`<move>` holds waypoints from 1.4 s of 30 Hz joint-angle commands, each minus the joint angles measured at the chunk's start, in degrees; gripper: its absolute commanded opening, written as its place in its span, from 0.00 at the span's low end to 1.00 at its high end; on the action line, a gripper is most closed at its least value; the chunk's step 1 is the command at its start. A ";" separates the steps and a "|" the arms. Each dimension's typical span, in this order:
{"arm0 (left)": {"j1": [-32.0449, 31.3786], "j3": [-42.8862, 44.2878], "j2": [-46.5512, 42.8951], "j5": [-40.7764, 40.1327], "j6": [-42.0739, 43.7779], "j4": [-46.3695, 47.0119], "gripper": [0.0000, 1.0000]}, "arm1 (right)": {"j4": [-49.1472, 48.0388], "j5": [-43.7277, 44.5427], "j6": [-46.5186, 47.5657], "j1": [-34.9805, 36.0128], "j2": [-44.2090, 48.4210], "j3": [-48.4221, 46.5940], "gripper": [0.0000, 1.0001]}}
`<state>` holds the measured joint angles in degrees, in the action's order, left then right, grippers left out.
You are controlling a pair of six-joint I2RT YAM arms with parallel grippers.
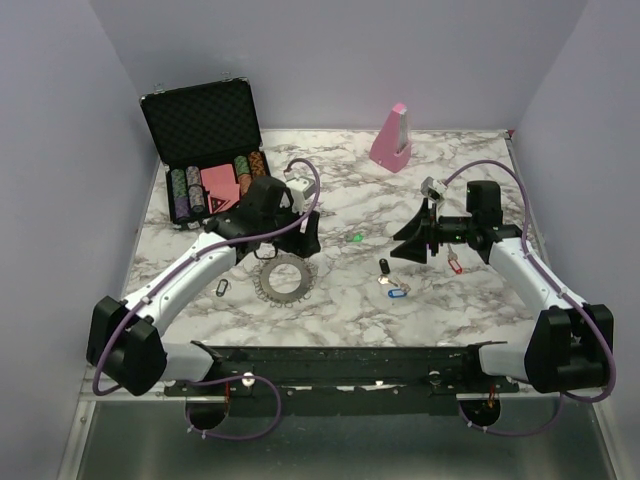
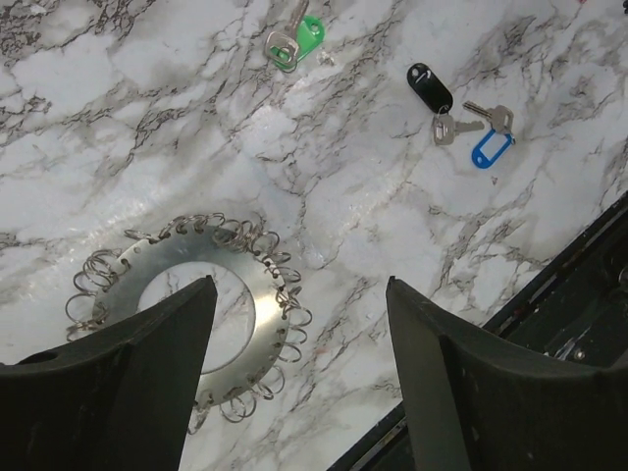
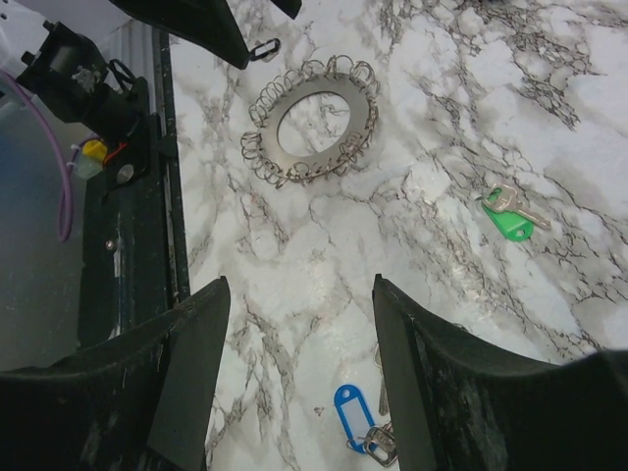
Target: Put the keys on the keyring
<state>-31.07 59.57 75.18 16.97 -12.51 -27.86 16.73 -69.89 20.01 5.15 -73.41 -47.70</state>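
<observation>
left tool (image 2: pixel 301 319): gaping wide, gripping nothing, hovering over worktop (image 2: pixel 343 186) of glossy veined marble | right tool (image 3: pixel 299 304): gaping wide, empty | keyring (image 2: pixel 257 294): flat grey metal disc fringed with wire loops, lying lower left of left wrist view | keys: green-tagged key (image 2: pixel 309 34) lying top centre; black-tagged key (image 2: pixel 429 86) and blue-tagged key (image 2: pixel 491 149) lying side by side, upper right

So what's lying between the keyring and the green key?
Nothing: the left wrist view shows only bare marble table between the keyring and the green key. The black key and the blue key lie off to one side.
</observation>
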 commanded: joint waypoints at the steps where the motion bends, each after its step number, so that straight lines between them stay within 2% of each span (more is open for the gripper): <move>1: 0.40 2.13 3.56 2.36 3.38 -5.37 0.75 | -0.12 0.81 1.17 -0.23 1.25 0.51 0.68; 4: 0.31 2.74 7.08 1.84 1.09 -3.88 0.69 | -0.03 0.54 1.26 -0.23 1.16 0.51 0.68; 6: -0.04 3.27 8.84 -0.17 0.12 -2.65 0.60 | -0.03 0.02 1.26 -0.23 0.81 0.59 0.68; 10: -0.92 6.51 13.76 -4.48 0.29 -4.74 0.48 | -0.03 -0.25 1.26 -0.23 0.63 0.51 0.68; 16: -1.45 9.24 20.08 -6.69 1.17 -5.01 0.41 | -0.03 -0.42 1.43 -0.23 0.90 0.51 0.68; 26: -1.45 13.20 26.24 -5.64 2.58 -6.68 0.36 | 0.23 -0.25 1.61 -0.23 0.55 0.59 0.69; 36: -1.45 12.24 27.21 -3.96 3.11 -7.30 0.36 | 0.76 -0.25 1.96 -0.23 0.19 0.33 0.69; 42: -1.28 12.59 27.48 -5.72 3.90 -6.60 0.34 | 0.76 -0.42 2.05 -0.22 0.37 0.42 0.69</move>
<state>-32.36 71.57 101.95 12.01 -10.00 -34.02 16.78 -69.87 21.06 5.15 -73.36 -47.70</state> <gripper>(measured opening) 0.349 0.690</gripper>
